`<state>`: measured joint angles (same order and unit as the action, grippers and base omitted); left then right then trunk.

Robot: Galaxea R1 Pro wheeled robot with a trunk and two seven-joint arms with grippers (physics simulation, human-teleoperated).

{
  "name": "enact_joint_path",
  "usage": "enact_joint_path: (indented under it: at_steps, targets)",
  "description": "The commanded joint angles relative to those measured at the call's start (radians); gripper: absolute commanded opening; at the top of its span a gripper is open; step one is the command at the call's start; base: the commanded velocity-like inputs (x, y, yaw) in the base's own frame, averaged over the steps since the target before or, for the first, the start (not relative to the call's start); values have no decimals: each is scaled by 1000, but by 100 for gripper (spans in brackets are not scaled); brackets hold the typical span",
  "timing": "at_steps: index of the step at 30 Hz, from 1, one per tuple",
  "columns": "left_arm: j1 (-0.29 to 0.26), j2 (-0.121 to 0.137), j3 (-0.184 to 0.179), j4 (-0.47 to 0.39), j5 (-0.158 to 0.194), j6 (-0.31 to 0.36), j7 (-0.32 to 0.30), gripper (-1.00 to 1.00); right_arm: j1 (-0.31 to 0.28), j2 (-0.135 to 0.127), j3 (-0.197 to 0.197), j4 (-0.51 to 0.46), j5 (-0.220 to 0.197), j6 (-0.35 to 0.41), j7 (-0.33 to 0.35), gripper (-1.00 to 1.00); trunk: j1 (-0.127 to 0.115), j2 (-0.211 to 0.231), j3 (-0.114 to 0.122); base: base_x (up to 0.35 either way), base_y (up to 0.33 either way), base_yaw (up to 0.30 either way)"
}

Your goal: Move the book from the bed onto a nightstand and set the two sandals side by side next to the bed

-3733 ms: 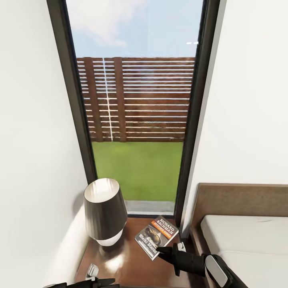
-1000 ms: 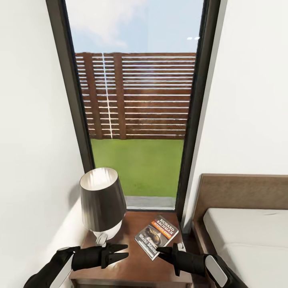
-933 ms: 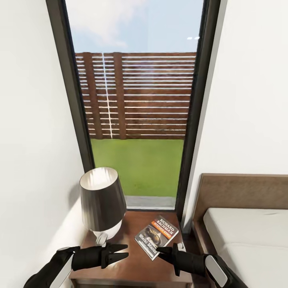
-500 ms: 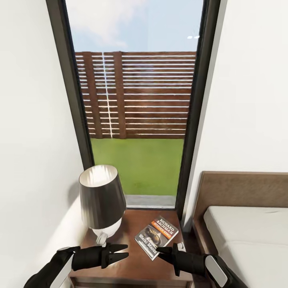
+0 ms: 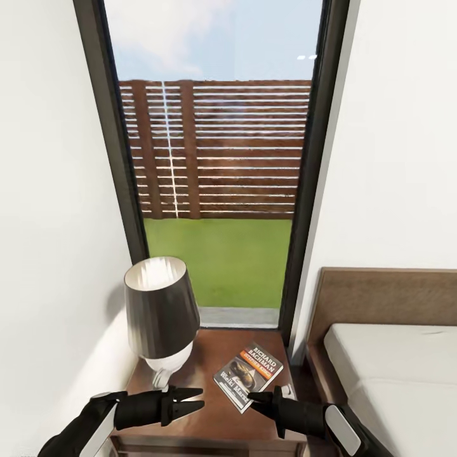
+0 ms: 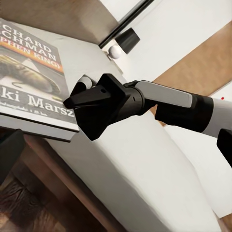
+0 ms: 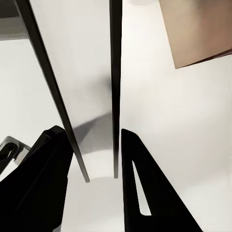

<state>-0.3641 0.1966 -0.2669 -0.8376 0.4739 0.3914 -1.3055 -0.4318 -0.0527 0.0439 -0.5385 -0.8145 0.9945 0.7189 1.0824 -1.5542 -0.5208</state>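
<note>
The book (image 5: 249, 374) is held up in front of the dark wooden nightstand (image 5: 203, 365), cover up, toward its right side. My right gripper (image 5: 252, 398) holds the book's near edge between its fingers (image 7: 58, 159). The left wrist view shows the same book (image 6: 29, 82) with the right gripper (image 6: 72, 101) at its corner. My left gripper (image 5: 198, 398) hovers open over the nightstand's front, left of the book and apart from it. The bed (image 5: 393, 381), with its brown headboard, stands to the right of the nightstand. The sandals are out of view.
A table lamp (image 5: 158, 311) with a dark shade stands on the nightstand's left half, close to my left arm. Behind it is a tall dark-framed window (image 5: 216, 158) onto grass and a slatted fence. White walls close in on both sides.
The whole picture has shifted a little, so the camera has moved. My left arm came into view over the nightstand's front before the last second. Book and right gripper hold their places.
</note>
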Motion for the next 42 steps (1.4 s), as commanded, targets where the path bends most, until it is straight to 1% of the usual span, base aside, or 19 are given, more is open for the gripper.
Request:
enact_joint_path:
  at_steps: [1, 4, 7, 10, 42]
  targets:
    - [-1, 1, -5, 0, 9, 11, 0, 100, -1, -1, 4, 0, -2, 1, 5, -100, 4, -8, -4, 0, 0, 0]
    - [-1, 1, -5, 1, 9, 11, 4, 100, -1, 0, 5, 0, -2, 1, 5, -100, 15, -29, -14, 0, 0, 0]
    - [-1, 1, -5, 1, 10, 11, 31, 100, -1, 0, 5, 0, -2, 1, 5, -100, 27, -50, -23, 0, 0, 0]
    - [-1, 1, -6, 0, 11, 10, 41, 100, -1, 0, 5, 0, -2, 1, 5, -100, 38, -71, -32, 0, 0, 0]
    - [-1, 0, -6, 1, 14, 10, 45, 100, -1, 0, 5, 0, -2, 2, 5, -100, 161, -295, -133, 0, 0, 0]
